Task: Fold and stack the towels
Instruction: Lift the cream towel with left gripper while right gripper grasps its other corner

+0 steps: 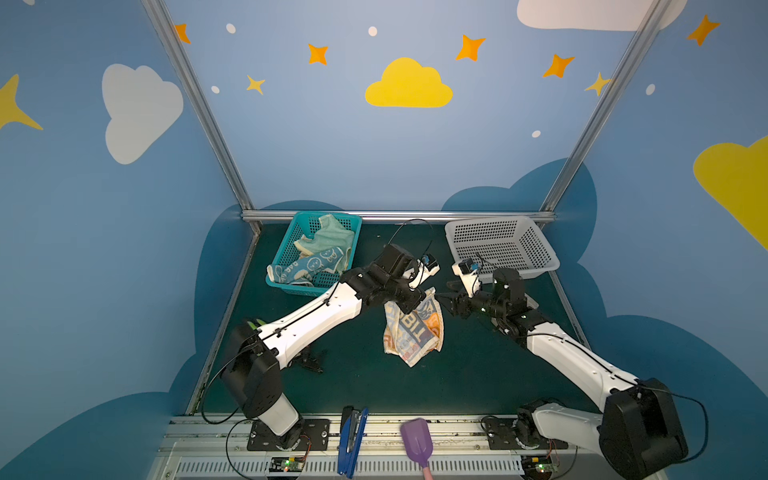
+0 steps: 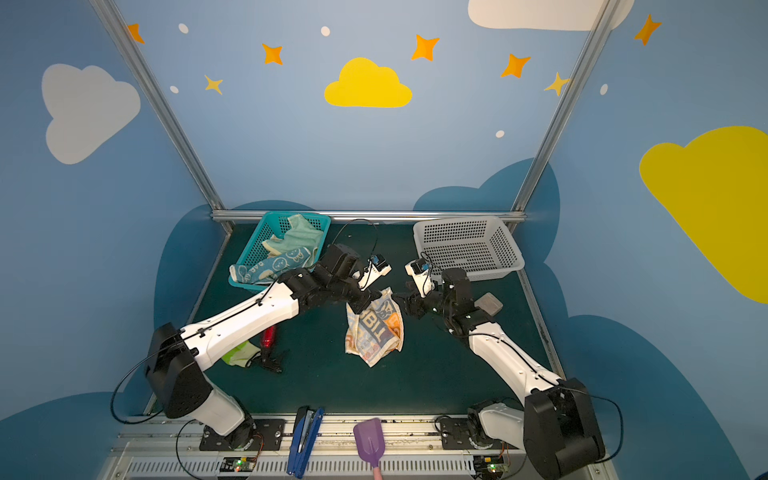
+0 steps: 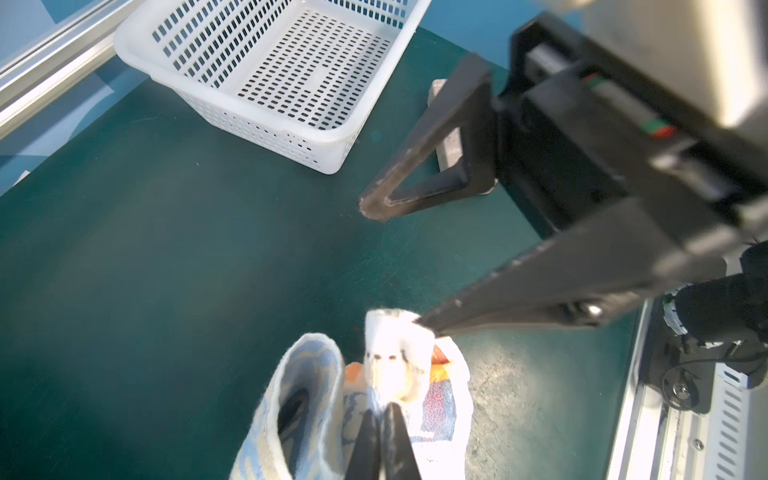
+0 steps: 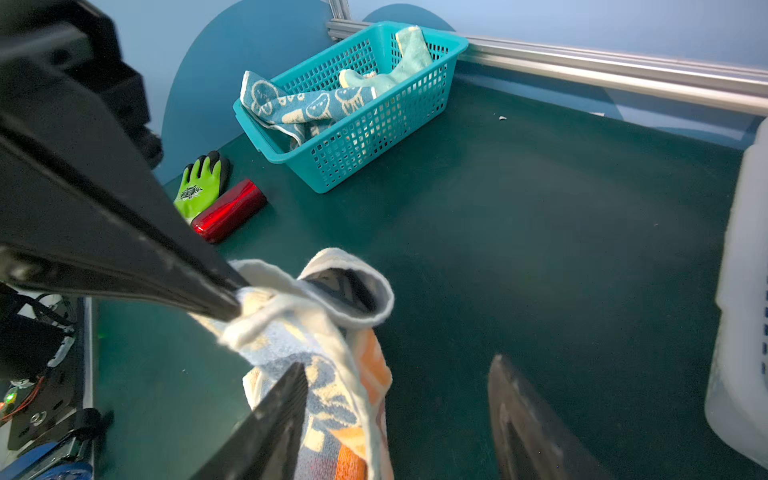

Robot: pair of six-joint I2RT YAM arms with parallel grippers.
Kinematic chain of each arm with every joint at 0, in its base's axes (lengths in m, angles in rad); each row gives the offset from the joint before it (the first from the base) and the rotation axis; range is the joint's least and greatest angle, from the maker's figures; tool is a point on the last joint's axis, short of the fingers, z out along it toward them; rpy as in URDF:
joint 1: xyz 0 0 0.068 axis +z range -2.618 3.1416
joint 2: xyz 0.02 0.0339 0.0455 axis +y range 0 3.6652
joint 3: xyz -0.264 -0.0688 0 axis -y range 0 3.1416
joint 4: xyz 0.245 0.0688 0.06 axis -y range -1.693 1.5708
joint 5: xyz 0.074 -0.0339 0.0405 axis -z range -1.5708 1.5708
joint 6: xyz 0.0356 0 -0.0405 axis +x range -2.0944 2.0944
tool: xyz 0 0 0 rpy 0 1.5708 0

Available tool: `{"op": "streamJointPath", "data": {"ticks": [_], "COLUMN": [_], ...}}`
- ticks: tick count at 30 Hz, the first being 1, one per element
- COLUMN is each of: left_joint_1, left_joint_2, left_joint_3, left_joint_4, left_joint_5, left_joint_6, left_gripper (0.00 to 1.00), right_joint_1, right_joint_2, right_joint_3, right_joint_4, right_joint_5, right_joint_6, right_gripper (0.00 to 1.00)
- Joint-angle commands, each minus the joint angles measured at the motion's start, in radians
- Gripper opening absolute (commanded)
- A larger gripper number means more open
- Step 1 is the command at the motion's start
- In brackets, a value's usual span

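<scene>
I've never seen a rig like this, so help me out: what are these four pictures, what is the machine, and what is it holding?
It is a robot with two arms, each ending in a two-fingered hand, working over a green table. Two pictures look down on the whole scene from overhead. The other two come from a camera on each wrist, close up.

The left hand is shut on a corner of the orange and grey lettered towel, holding that corner up. The right hand is open right beside it.

A teal basket holds a blue rabbit towel and a mint towel. The white basket is empty. A green glove, a red object and a grey block also lie there.
</scene>
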Motion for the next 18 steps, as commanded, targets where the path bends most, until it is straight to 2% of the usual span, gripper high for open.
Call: {"op": "streamJointPath", "data": {"ticks": [1, 7, 14, 18], "left_joint_1": [0.011, 0.025, 0.036, 0.040], "left_joint_2": [-0.047, -0.076, -0.075, -0.084], "left_joint_3": [-0.023, -0.058, -0.069, -0.078], "left_joint_4": [0.034, 0.061, 0.064, 0.061], "left_joint_5": [0.020, 0.032, 0.052, 0.057], "left_joint_6": [0.003, -0.011, -0.009, -0.004], "left_gripper": [0.04, 0.04, 0.04, 0.04], "right_joint_1": [0.008, 0.035, 0.095, 0.115], "right_joint_2": [0.040, 0.094, 0.155, 0.198], "right_joint_3": [0.009, -0.017, 0.003, 0.031], "right_joint_4": [0.046, 0.146, 0.191, 0.209], "right_joint_5": [-0.053, -0.123, -0.133, -0.128], "right_joint_6": [0.036, 0.054, 0.030, 0.013], "right_gripper": [0.62, 0.60, 0.59, 0.50]}}
